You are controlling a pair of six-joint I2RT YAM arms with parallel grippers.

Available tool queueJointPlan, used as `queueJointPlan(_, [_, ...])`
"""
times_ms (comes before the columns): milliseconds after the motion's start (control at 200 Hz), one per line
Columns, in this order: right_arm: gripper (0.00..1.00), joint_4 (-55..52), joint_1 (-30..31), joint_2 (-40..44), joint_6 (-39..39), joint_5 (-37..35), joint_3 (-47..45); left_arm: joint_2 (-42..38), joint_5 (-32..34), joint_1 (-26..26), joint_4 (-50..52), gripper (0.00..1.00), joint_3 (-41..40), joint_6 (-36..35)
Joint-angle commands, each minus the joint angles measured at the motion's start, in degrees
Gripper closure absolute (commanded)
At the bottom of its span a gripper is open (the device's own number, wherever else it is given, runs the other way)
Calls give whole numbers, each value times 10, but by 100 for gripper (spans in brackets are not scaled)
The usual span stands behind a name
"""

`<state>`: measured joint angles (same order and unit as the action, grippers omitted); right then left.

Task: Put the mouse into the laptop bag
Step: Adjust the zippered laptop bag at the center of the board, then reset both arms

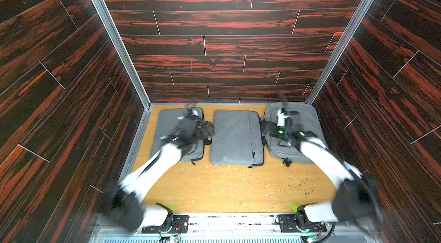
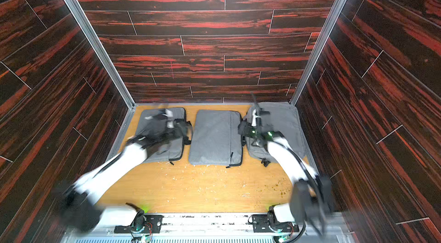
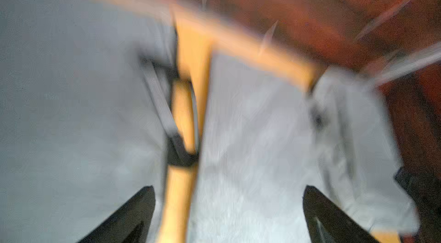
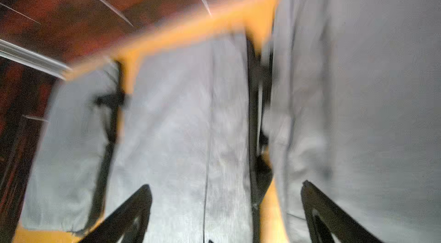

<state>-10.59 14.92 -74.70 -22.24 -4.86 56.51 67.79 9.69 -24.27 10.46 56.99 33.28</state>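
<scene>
Left wrist view, blurred, middle laptop bag (image 3: 250, 134) beyond spread left jaws

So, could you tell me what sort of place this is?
Probably a robot test cell: dark red wood-grain wall panels in aluminium frame posts enclose an orange wooden tabletop, with two white robot arms mounted on a metal rail.

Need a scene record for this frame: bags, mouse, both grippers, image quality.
surface: wooden table
bags: three grey, in a row: left bag, middle bag, right bag
mouse: not visible in any view
left gripper: open, nothing between its fingers; arm over the left bag
right gripper: open, nothing between its fingers; arm over the right bag
image quality: both arms motion-blurred, wrist views smeared
</scene>
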Motion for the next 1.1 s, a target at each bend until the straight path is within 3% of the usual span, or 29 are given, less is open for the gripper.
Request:
queueJointPlan(0, [2,87,1,43,70,-122,-76,-93,185,3,-36,0,-96,-90])
queueJointPlan(150, [2,271,2,97,137,-175,-214,-167,287,4,-205,0,-260,-230])
queueJointPlan(276, [1,427,2,100,195,-218,-310,-139,393,16,-253,0,-317,-241])
queueJointPlan(396, [2,559,1,43,248,-250,-370,-69,346,70,-356,0,-356,-262])
queueJointPlan(531, [1,668,-18,-54,245,-253,-392,58,269,158,-435,0,-351,-240])
queueJointPlan(661, [2,623,-62,-69,200,-223,-358,109,195,190,-487,0,-331,-269])
queueJointPlan(716, [2,591,-107,-72,184,-162,-345,127,173,200,-509,0,-331,-282])
queueJointPlan(772, [2,606,-155,-78,165,-134,-345,182,123,227,-634,0,-373,-273])
queueJointPlan(832, [2,674,-213,-101,123,-84,-371,253,141,247,-823,0,-404,-272])
queueJointPlan(887, [2,658,-208,-96,135,-80,-367,195,104,252,-688,0,-392,-249])
queueJointPlan(917, [2,707,-204,-125,153,-50,-380,175,100,253,-612,0,-373,-246])
queueJointPlan(942, [2,776,-197,-158,172,-26,-396,189,114,253,-617,0,-363,-246])
queueJointPlan(962, [2,826,-181,-165,185,-54,-405,206,128,253,-629,0,-354,-242])
queueJointPlan(987, [2,786,-165,-147,185,-104,-400,225,138,253,-661,0,-348,-259])
queueJointPlan(1027, [2,803,-162,-160,189,-108,-403,228,128,247,-692,0,-364,-266])
queueJointPlan(1092, [1,796,-159,-154,189,-116,-403,212,114,247,-631,0,-348,-265])
